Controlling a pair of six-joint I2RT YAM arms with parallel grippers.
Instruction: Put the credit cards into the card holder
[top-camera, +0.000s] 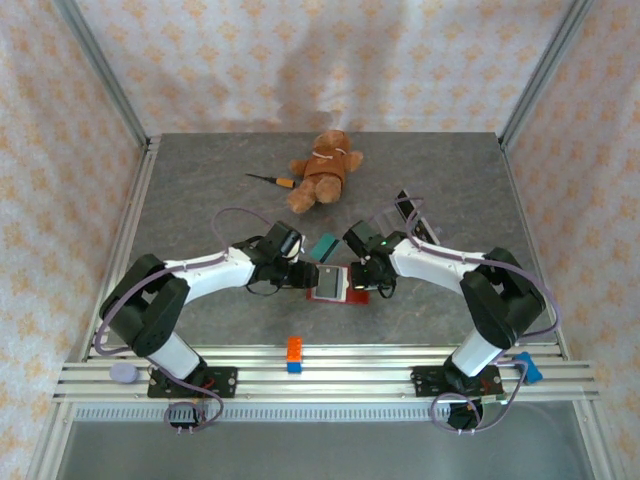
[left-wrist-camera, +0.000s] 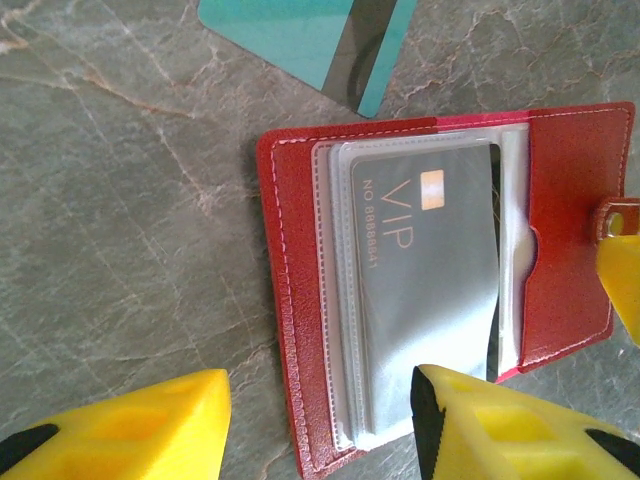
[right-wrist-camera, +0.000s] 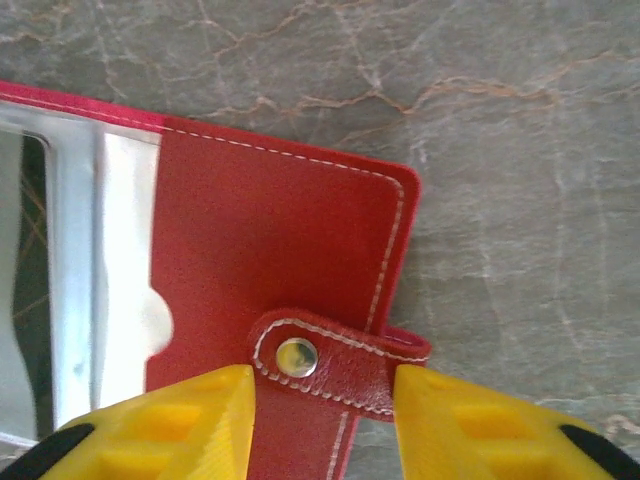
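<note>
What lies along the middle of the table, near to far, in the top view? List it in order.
orange-and-blue block → open red card holder → teal card → teddy bear

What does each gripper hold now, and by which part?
The right gripper is part open over the card holder's snap tab, holding nothing. The left gripper is open, holding nothing.
</note>
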